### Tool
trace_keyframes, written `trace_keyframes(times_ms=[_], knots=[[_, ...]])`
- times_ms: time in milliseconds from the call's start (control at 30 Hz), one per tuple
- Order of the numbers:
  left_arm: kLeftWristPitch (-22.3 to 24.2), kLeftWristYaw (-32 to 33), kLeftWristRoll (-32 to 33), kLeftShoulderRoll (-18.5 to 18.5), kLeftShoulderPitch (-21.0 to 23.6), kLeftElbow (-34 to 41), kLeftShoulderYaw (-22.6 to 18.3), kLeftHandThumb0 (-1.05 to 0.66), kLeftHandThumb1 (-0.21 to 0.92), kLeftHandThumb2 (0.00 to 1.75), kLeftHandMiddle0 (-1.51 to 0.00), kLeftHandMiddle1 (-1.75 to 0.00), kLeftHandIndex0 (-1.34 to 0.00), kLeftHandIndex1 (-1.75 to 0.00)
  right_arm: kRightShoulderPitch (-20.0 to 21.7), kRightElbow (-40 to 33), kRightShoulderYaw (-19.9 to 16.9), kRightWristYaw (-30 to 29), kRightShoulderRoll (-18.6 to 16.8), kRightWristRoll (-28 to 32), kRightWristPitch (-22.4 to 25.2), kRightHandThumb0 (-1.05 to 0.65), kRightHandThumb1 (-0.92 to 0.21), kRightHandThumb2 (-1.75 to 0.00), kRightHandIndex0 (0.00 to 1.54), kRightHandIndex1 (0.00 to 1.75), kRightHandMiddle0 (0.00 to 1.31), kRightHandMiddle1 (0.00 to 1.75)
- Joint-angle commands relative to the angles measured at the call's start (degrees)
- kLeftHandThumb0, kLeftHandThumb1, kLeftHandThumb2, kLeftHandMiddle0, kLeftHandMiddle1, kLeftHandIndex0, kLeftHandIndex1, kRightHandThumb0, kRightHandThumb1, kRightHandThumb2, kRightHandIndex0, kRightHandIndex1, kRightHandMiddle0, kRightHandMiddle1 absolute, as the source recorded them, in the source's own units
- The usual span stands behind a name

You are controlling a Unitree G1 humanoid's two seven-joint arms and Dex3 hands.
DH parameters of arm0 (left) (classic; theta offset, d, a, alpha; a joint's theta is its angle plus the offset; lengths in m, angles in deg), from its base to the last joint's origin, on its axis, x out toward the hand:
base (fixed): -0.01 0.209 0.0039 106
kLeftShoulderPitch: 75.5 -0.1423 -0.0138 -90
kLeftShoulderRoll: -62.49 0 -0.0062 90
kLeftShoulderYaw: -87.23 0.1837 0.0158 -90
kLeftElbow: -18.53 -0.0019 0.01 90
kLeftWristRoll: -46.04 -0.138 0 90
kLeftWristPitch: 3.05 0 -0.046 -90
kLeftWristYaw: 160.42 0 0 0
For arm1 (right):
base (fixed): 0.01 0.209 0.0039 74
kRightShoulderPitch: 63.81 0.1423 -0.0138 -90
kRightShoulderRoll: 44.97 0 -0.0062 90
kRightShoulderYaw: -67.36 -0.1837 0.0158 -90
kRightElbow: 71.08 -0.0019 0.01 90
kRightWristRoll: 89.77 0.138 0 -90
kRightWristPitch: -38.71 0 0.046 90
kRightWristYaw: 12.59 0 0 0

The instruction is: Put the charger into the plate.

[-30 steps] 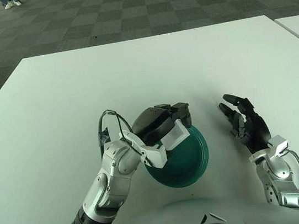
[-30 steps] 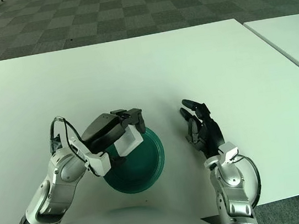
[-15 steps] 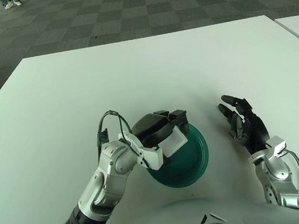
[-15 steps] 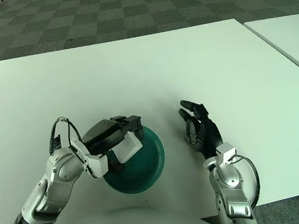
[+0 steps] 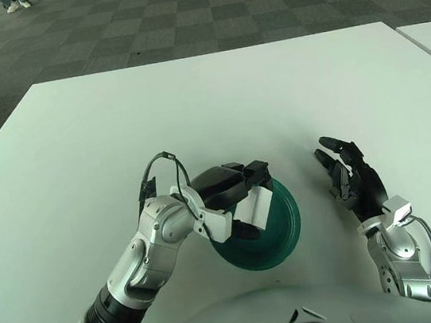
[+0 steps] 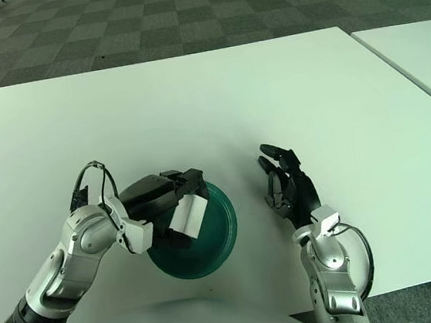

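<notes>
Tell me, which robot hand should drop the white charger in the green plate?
The left hand. It already grips the charger right over the plate, so it likely only needs to lower and let go. The right hand rests open on the table, beside the plate, holding nothing.

White charger, dark teal plate, white table, grey checkered floor

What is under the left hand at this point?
The left hand holds the white charger over the green plate, whose right part shows bare. The plate's left part is covered by the hand, and whether the charger touches the plate cannot be seen.
</notes>
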Motion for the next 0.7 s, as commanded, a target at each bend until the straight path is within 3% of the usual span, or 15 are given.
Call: trace_keyframes(times_ms=[0,267,667], knots=[[1.0,-1.38,0.76,-0.69,1.49,0.38,-0.41,-0.98,0.92,0.62,-0.19,-0.95,0.0,-1.25,-1.39,2.73,0.48,-0.08,-0.24,-0.31,3.15,-0.77,-0.92,-0.79,0.3,0.15,0.0,0.87],[2.24,-3.64,2.35,-1.3,2.27,0.86,-0.51,-0.97,0.92,0.62,-0.17,-0.78,0.0,-1.05,-1.01,3.29,0.42,0.2,-0.16,-0.17,2.87,-0.76,-0.92,-0.79,0.28,0.16,0.0,0.85],[3.14,-3.91,4.75,-1.87,2.18,1.36,-1.36,-0.95,0.92,0.54,-0.17,-0.69,0.0,-1.01,-0.53,4.44,0.24,0.64,-0.33,0.19,2.37,-0.77,-0.92,-0.79,0.26,0.16,0.0,0.83]])
